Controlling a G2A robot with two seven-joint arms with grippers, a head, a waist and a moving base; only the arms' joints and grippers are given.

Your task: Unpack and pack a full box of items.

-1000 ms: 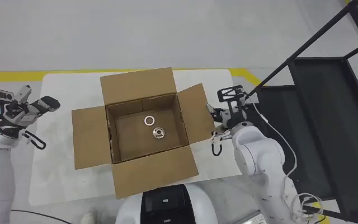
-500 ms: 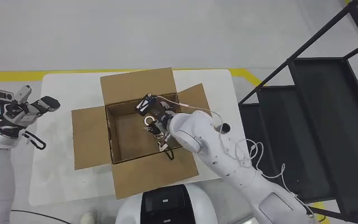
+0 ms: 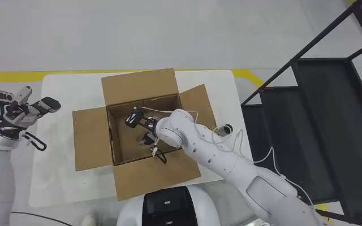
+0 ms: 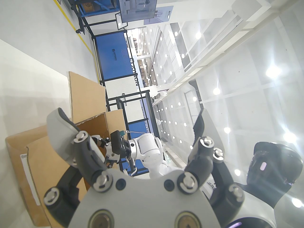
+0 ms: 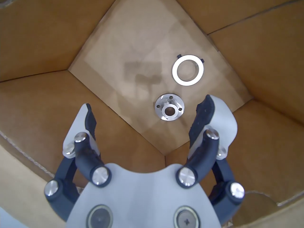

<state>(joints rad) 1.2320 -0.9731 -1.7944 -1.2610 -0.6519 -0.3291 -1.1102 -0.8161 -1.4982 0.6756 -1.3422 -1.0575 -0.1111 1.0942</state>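
An open cardboard box [image 3: 90,140] stands mid-table with its flaps spread. On its floor lie a silver flanged hub [image 5: 169,110] and a flat white ring [image 5: 187,70]. My right gripper [image 5: 147,112] hangs open inside the box, above the floor, with the hub just inside its right finger and the ring farther off. From above, the right gripper [image 3: 146,135] and its arm cover both parts. My left gripper [image 4: 128,119] is open and holds nothing. It sits off the table's left edge [image 3: 41,121] and faces the box [image 4: 87,100].
The white table [image 3: 62,90] has bare surface left of and behind the box. A dark metal stair frame [image 3: 305,96] stands close on the right. The box walls [image 5: 42,36] surround the right gripper closely.
The right arm swung from beside the box's right flap over the rim and down into the box, then shifted further left inside. The left arm stayed put.
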